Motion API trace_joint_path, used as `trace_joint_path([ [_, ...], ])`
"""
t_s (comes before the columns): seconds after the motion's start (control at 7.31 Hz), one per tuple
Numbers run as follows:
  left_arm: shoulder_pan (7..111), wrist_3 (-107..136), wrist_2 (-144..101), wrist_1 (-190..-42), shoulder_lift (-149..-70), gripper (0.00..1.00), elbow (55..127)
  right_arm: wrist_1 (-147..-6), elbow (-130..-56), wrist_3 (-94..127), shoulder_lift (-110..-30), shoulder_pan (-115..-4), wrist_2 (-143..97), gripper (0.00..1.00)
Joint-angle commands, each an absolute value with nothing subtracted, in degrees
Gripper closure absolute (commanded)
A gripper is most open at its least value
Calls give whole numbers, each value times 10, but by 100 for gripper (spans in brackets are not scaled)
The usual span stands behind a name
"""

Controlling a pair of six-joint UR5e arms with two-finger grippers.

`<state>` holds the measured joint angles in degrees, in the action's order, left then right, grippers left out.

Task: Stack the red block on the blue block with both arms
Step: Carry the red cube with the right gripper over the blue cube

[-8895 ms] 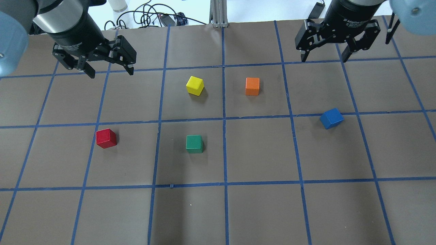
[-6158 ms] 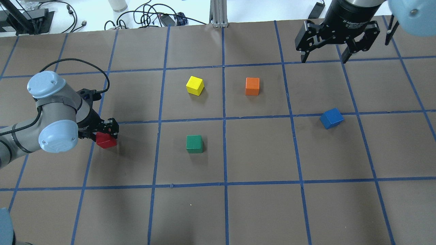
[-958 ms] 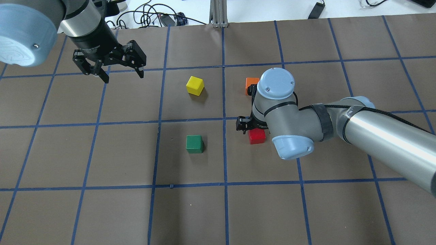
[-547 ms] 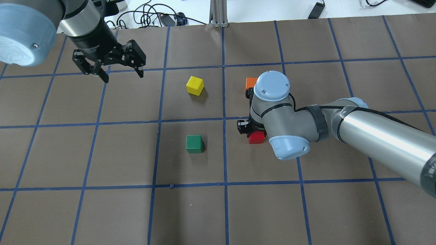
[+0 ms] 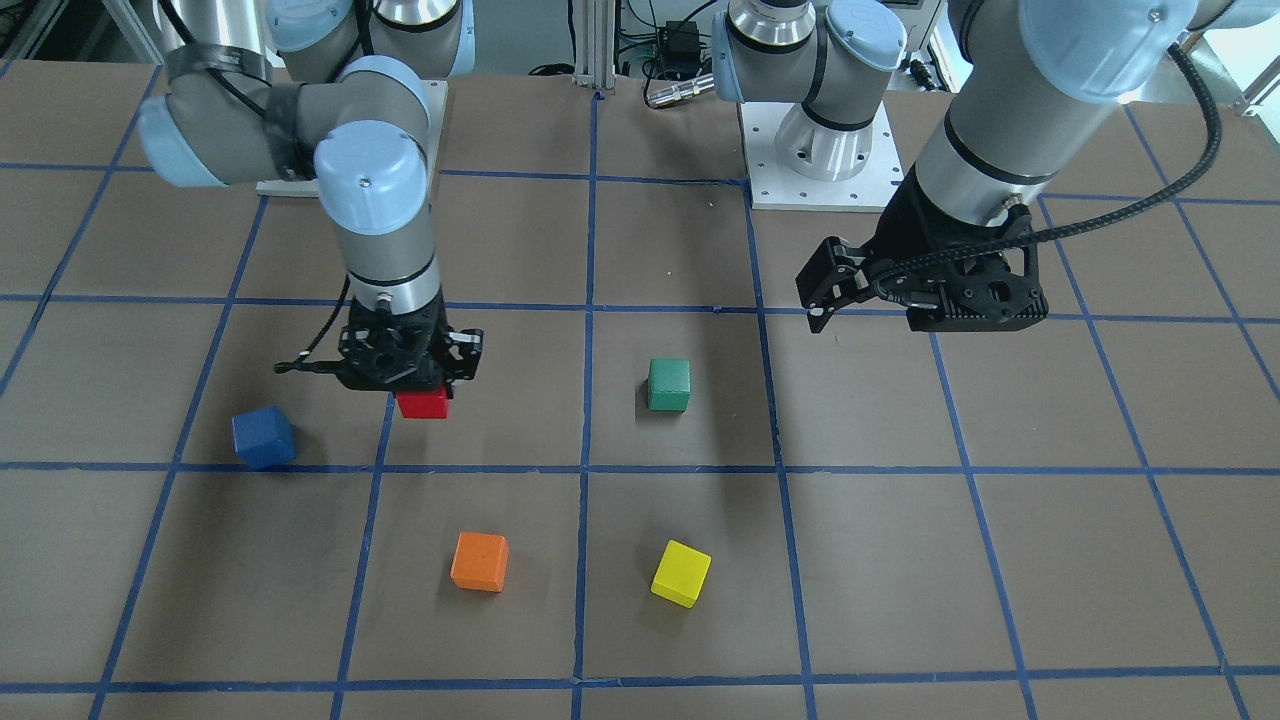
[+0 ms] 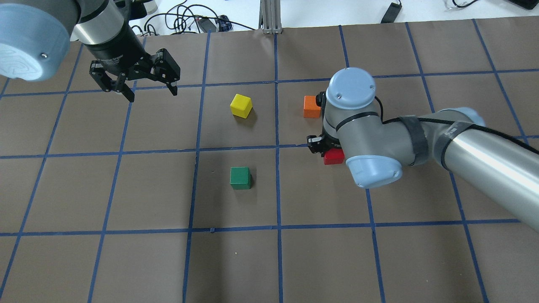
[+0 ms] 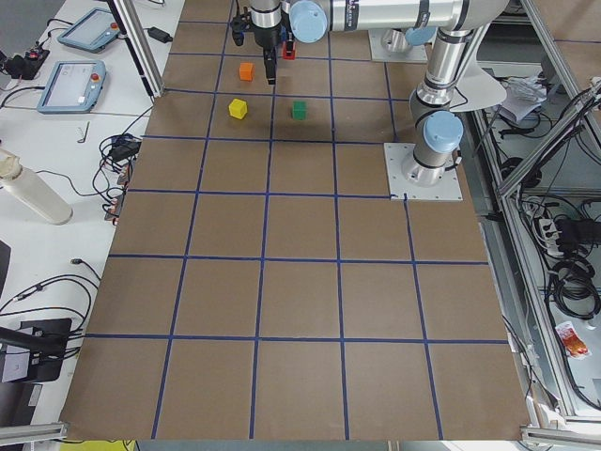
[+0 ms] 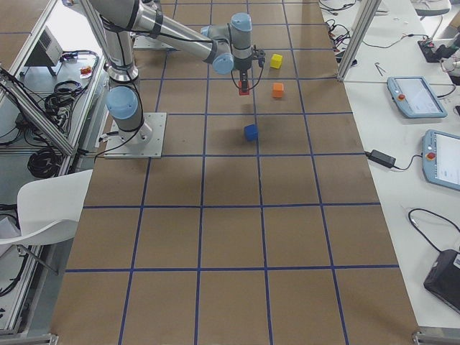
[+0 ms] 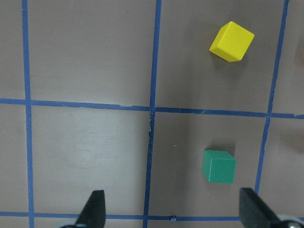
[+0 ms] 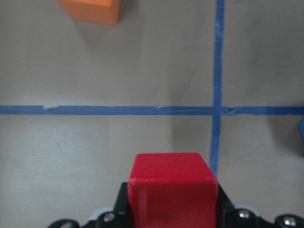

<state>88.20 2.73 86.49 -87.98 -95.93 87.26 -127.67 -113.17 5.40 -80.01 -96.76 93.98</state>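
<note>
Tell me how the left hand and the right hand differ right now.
The left hand is open and empty; the right hand is shut on the red block. The left hand hangs apart from the blocks; the right hand is near the blue block. Both are black, two-fingered.

The left arm [image 5: 985, 150] and right arm [image 6: 484, 147]: silver-grey tubes, pale blue round joint caps [image 6: 351, 87] (small screws [image 5: 367, 182] showing), black ribbed cables [image 5: 1200, 130], black tape [image 6: 414, 134] on the right.

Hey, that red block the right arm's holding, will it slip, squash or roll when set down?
Probably rigid: the red block shows crisp edges in the right tool. Matte faces suggest decent grip. Flat-sided, so it should sit, not roll, on the blue block.
</note>
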Motion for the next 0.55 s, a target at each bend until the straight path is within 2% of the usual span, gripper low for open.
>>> trace_joint_path([
  [0.0, 883, 27, 865, -880, -960, 0, 874, -1251, -1128, -78, -820, -877, 934, 91],
  [0.41, 886, 28, 867, -880, -960, 0, 874, -1256, -1125, -279, -817, -780, 957, 92],
])
